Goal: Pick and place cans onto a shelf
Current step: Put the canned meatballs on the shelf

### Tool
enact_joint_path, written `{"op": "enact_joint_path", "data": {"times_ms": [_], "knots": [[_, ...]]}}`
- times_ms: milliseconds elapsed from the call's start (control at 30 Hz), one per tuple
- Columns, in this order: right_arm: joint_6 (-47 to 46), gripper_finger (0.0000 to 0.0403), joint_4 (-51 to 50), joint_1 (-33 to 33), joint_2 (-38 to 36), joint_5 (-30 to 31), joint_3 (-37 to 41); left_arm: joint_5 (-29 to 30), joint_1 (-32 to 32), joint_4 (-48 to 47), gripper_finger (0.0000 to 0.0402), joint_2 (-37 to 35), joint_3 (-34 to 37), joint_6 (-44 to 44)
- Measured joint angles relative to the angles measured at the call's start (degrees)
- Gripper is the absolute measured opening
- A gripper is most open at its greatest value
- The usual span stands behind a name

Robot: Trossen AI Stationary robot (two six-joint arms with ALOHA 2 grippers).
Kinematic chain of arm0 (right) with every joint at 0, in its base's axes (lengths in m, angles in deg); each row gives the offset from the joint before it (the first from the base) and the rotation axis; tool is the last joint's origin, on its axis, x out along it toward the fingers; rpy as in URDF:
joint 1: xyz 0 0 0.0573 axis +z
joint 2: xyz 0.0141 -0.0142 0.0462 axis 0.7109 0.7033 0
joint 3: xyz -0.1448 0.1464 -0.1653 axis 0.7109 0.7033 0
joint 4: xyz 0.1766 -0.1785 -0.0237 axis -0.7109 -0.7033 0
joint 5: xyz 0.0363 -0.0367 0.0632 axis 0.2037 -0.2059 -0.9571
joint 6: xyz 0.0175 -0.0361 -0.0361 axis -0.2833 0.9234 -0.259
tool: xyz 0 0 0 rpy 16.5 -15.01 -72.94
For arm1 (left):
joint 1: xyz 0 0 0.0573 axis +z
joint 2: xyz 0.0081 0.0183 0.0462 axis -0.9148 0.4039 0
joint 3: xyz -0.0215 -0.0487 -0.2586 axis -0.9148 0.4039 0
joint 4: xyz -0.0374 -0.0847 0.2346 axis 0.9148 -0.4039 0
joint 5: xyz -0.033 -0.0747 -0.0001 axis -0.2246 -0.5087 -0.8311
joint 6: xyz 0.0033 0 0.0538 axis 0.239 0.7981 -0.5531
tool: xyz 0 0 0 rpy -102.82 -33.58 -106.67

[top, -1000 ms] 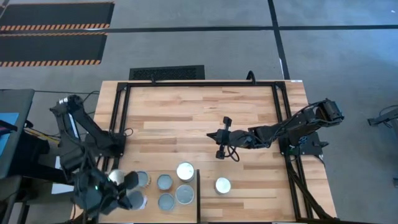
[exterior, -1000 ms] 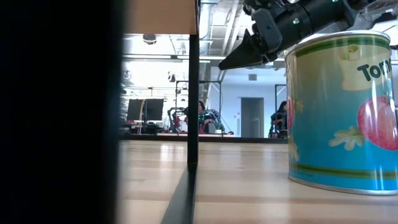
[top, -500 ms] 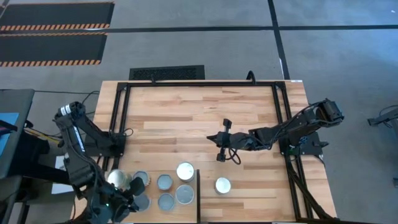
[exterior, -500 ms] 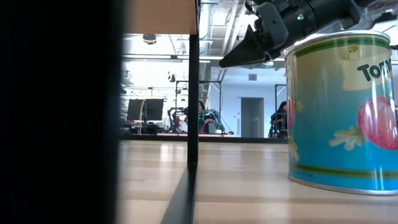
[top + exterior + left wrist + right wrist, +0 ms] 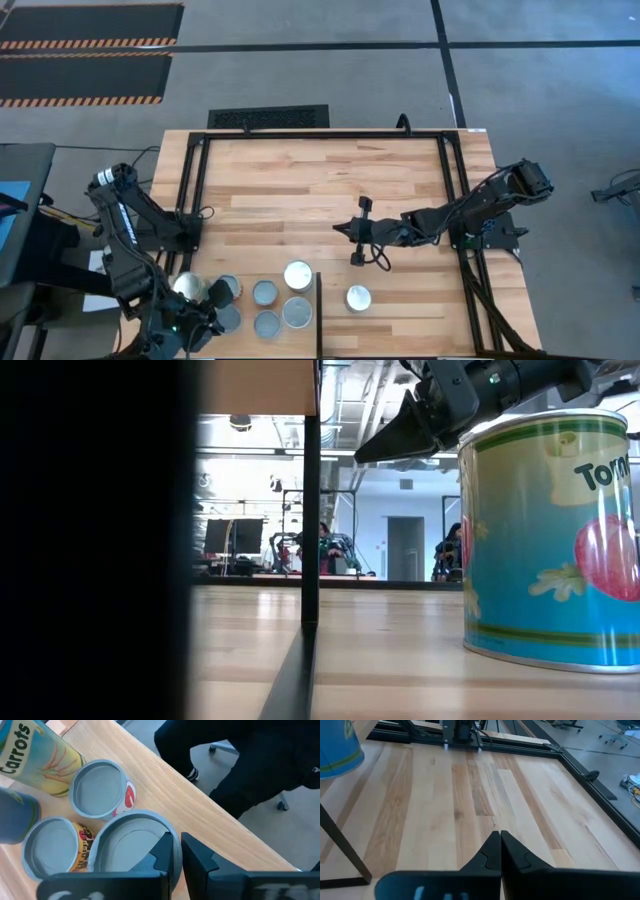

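Several cans stand upright, close together, on the pale shelf (image 5: 245, 345). Among them are a carrots can (image 5: 37, 755) and several grey-topped cans (image 5: 97, 787) (image 5: 50, 845). My left gripper (image 5: 178, 855) (image 5: 212, 312) is at the group's left end, shut on the rim of a wide grey-topped can (image 5: 132, 845). One blue tomato can (image 5: 358, 297) (image 5: 550, 540) stands on its base on the tabletop, right of the shelf's dark edge (image 5: 318, 310). My right gripper (image 5: 340, 228) (image 5: 499, 837) hangs shut over mid-table, holding nothing. My left gripper has the wide can by its top rim (image 5: 173, 839), on the side toward the shelf's outer edge. One finger (image 5: 165, 851) is over the recessed top and the other (image 5: 197, 856) is outside the wall. The fingers slant down from above. The can stands upright on the shelf.
The shelf's outer edge runs close beside the held can, with floor and a seated person's dark clothing (image 5: 260, 765) beyond it. A black frame (image 5: 330, 135) borders the striped tabletop. The shelf's post (image 5: 310, 510) stands left of the tomato can. Bare planks lie toward the far side.
My left gripper has come down over the left end of the can group, drawing a little toward the near edge and rolling slightly. It has kept still since.
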Motion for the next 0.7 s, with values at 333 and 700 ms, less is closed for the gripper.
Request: {"op": "enact_joint_path", "data": {"times_ms": [333, 700], "knots": [[-0.1, 0.0009, 0.0, 0.0, 0.0, 0.0, 0.0, -1.7, 0.0, 0.1, 0.0014, 0.0, 0.0, 1.6], [-0.1, 0.001, 0.0, 0.0, 0.0, 0.0, 0.0, -1.6, 0.0, 0.6, 0.0014, 1.7, 0.8, 0.9]]}}
